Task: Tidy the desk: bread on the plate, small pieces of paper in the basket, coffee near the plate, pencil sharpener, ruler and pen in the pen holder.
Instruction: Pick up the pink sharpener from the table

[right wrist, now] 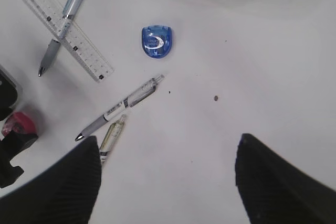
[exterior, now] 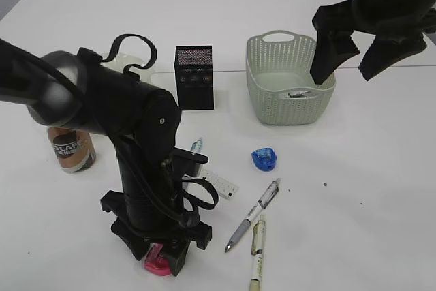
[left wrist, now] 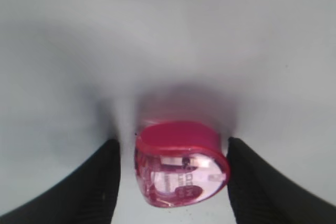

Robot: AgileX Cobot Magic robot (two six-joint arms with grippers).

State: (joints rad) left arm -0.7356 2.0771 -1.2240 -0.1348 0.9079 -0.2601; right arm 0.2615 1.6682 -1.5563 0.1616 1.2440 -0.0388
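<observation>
At the near edge of the white tabletop (exterior: 381, 168), the pink sharpener (left wrist: 181, 166) sits between the left gripper's (left wrist: 173, 182) jaws, which stand partly open just beside its sides; whether they touch it I cannot tell. The right gripper (exterior: 347, 59) hangs above bare tabletop in front of the basket (exterior: 289, 80), jaws spread wide and holding nothing. A blue sharpener (right wrist: 156, 41), two pens (right wrist: 118, 107), and a ruler (right wrist: 65, 30) with a third pen across it lie mid-table. The holder (exterior: 194, 76) stands beside the basket, a coffee can (exterior: 71, 149) at left.
</observation>
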